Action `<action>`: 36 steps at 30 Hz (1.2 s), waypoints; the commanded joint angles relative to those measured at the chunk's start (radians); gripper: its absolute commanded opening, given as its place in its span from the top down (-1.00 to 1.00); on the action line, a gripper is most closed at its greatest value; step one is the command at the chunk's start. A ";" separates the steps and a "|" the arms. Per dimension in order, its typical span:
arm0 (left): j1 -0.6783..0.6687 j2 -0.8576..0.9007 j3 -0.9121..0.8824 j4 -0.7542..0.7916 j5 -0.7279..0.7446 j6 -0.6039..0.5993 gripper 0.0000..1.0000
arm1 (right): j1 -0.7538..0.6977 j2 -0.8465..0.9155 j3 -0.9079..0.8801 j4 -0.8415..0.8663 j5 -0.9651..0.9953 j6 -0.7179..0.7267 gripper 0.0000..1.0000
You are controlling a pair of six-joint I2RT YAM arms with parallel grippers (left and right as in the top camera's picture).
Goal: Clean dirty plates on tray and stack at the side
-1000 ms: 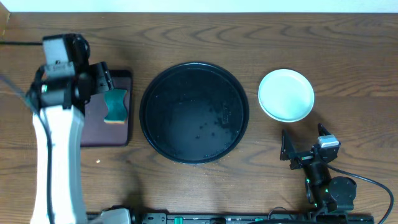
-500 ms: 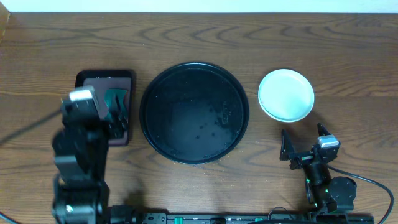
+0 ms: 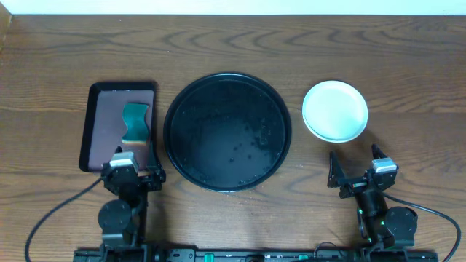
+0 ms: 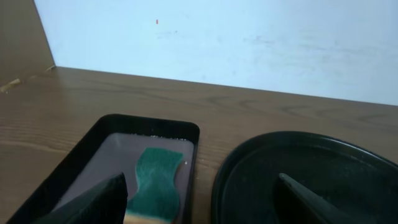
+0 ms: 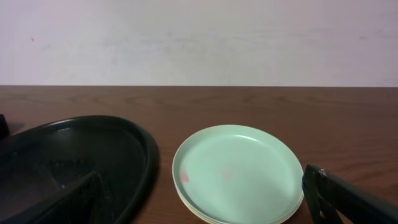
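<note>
Finding the left tool held well above the near edge of the table, its fingers spreading wide apart and gripping nothing. Looking ahead of it, toward its left finger, and meeting a rectangular maroon tray with a black rim, lying just beyond the fingertips. Seeing a wavy green sponge lying flat inside that tray, with a yellowish layer showing at its near end in the left wrist view. Looking ahead toward the right finger of the same tool and catching the round black tray, glossy, carrying small pale specks and droplets across its floor, lying just beside the maroon tray but apart from it.

Finding the right tool also held well above the near table edge, released, its fingers spreading wide with nothing between them. Facing the plates straight ahead of it, stacked on the bare table well clear of the fingertips. Noting the top one being light mint, wearing a small reddish smear near its left rim and a fainter one near its centre, with a paler rim peeking out underneath at the near side. Seeing the round black tray lying ahead and to the left of this tool, near the stack but not touching it.
</note>
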 commanded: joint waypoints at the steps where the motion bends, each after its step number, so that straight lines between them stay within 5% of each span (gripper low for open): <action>1: -0.004 -0.081 -0.054 0.012 0.009 0.019 -0.50 | 0.005 -0.006 -0.002 -0.003 -0.005 0.013 -0.99; 36: -0.007 -0.087 -0.124 0.000 0.010 0.048 -0.50 | 0.005 -0.006 -0.002 -0.003 -0.005 0.013 -0.98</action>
